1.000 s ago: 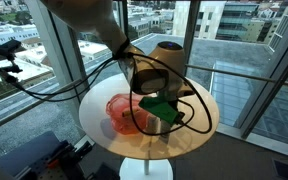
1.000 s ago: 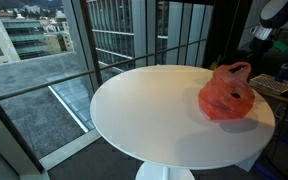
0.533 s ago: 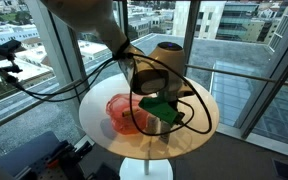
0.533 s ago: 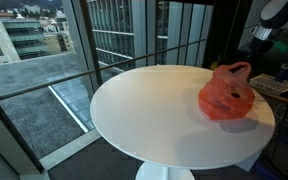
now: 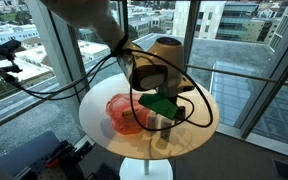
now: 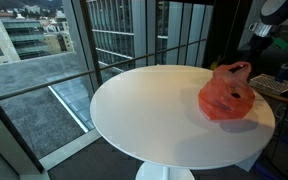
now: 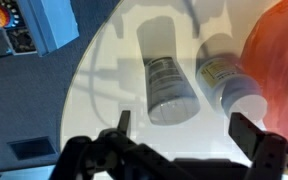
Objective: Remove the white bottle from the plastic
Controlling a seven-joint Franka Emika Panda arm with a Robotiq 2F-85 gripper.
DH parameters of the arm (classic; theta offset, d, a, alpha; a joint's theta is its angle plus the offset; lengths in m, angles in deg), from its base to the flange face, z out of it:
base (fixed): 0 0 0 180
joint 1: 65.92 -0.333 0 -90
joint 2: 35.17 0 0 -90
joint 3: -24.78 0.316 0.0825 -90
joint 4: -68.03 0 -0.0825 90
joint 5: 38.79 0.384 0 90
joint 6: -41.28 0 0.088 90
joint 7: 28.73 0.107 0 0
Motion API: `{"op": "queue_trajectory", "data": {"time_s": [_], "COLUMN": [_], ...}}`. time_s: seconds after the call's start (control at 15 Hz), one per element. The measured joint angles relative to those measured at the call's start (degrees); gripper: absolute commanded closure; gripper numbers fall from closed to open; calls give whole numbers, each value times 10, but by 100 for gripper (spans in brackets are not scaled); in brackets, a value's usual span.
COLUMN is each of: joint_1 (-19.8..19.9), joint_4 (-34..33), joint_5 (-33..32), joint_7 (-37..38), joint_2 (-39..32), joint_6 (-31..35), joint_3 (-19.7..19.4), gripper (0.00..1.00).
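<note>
Wrist view: dark floor [image 7: 24,110] is seen past the edge of the round white bench [image 7: 109,70]. The gripper [image 7: 182,124] is positioned above the bench with its jaws spread wide and nothing held between them. Only its dark fingertips [image 7: 123,122] are visible at the lower edge.

Within the span of the jaws a short greyish cylindrical jar [image 7: 170,85] with a printed label is recorded. Just to its right, across a narrow gap, the slim white cylindrical bottle [image 7: 224,80] is seen. The white bottle is met on its right side by the red-orange translucent plastic bag [image 7: 279,55]. The bottle stands just outside the bag.

In an exterior view the plastic [image 5: 122,112] is noted left of centre on the bench [image 5: 96,128]. The gripper [image 5: 162,120] is positioned just to the right of the plastic, low over the bench top. A green part [image 5: 159,104] is seen on the gripper, and black cables [image 5: 199,105] are looped around the wrist.

In an exterior view the plastic [image 6: 227,93] is recorded on the right part of the bench [image 6: 154,110], with its upper edge uneven.
</note>
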Motion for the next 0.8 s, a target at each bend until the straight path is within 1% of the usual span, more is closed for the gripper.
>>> {"op": "queue_trajectory", "data": {"time_s": [0.27,0.53,0.8], "joint_1": [0,-4,-21], "joint_4": [1,2,7], "joint_5": [0,0,-10], "joint_7": [-13,-20,-15], "joint_2": [31,74,121], "joint_6": [-35,-103,-171], "joint_3": [2,2,-7], "gripper": [0,0,0]}}
